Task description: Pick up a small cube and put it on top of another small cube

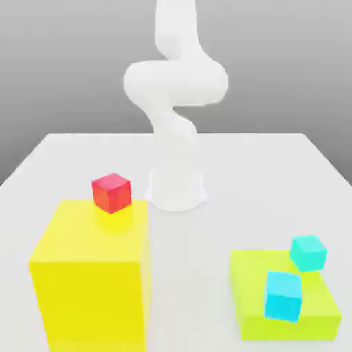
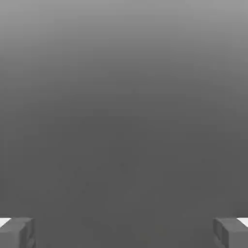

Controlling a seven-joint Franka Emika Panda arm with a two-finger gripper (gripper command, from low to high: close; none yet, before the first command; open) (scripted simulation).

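Red cube [image 1: 111,193] sits atop the yellow block [image 1: 93,289]; the gripper [image 2: 124,233] stands wide open.

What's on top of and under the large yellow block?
On top of the large yellow block: one small glossy red cube, near its far edge. Underneath can't be seen; the block covers it.

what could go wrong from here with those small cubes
The red cube sits on the back edge of the tall yellow block, so a nudge could tip it off.

The two cyan cubes, one nearer the camera and one farther back, stand close together on the low green block; the gripper, now open wide, might knock one while reaching for the other.
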